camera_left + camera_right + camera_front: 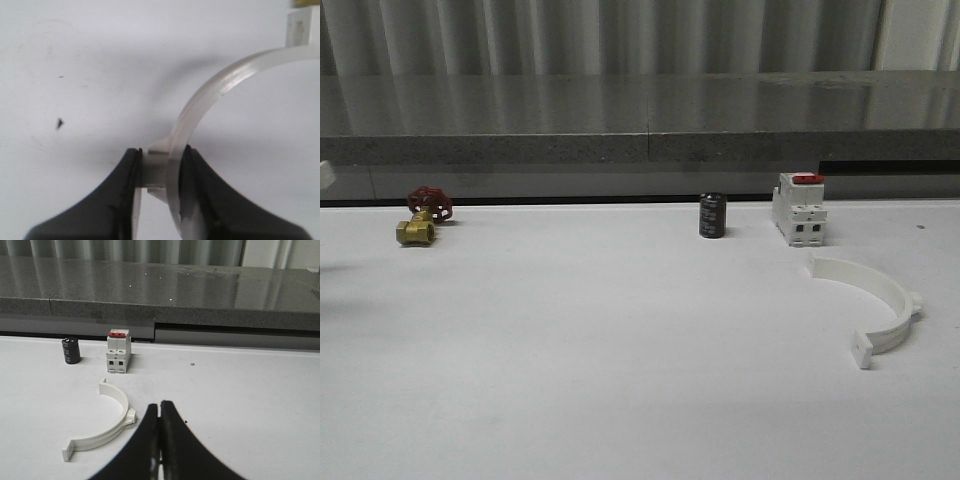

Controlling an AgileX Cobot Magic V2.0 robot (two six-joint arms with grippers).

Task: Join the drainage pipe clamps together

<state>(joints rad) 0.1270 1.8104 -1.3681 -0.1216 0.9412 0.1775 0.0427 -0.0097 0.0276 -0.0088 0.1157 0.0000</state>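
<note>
One white drainage pipe clamp lies flat on the white table at the right, its opening facing left; the right wrist view shows this clamp just left of my right gripper, which is shut with nothing between its black fingers. In the left wrist view my left gripper is shut on the second white clamp half, pinching its outer lug and band above the table. That half arcs away from the fingers to a flat end tab.
A white breaker with a red top and a small black cylinder stand at the back, centre-right. A brass valve with a red handwheel sits back left. A grey ledge runs along the table's far edge.
</note>
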